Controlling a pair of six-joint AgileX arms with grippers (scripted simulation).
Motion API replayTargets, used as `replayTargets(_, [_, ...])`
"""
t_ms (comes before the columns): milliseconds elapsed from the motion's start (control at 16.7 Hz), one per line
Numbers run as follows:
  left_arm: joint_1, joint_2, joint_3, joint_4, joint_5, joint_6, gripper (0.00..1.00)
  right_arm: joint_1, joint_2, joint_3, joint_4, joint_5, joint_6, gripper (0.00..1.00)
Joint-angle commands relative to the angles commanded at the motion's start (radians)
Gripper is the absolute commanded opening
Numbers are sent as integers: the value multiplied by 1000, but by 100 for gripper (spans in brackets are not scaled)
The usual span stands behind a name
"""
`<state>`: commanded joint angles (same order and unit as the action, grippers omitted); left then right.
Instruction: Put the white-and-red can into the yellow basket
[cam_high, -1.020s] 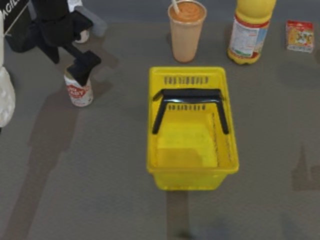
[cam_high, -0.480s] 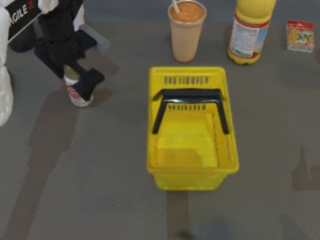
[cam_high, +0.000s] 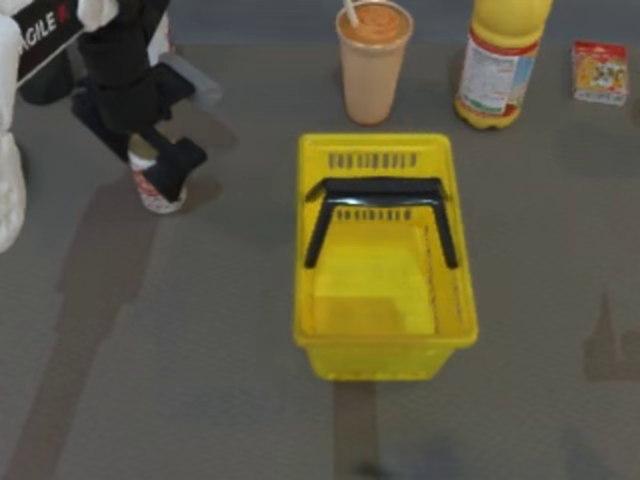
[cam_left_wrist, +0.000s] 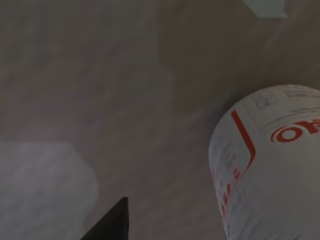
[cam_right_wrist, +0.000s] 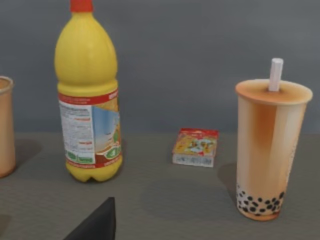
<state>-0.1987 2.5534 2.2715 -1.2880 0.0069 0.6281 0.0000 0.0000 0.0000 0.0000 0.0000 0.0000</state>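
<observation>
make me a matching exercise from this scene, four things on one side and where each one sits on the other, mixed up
Things:
1. white-and-red can
2. yellow basket
3. yellow bottle
4. small red-and-yellow box

Places, by the top view:
A. far right corner of the table
B. middle of the table
C. left side, under the left tool
D. far edge, between the bubble tea cup and the box

Pairs: 1-C, 2-B, 3-D, 4-A

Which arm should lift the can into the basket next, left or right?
Left. The left gripper is already down around the small white-and-red drink can on the table's left side, beside the bright yellow slotted plastic basket. The right arm is not visible in the top view.
</observation>
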Motion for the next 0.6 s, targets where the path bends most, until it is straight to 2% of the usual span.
replayTargets(600, [0,0,0,0,0,0,2,0,0,0,0,0,0,100])
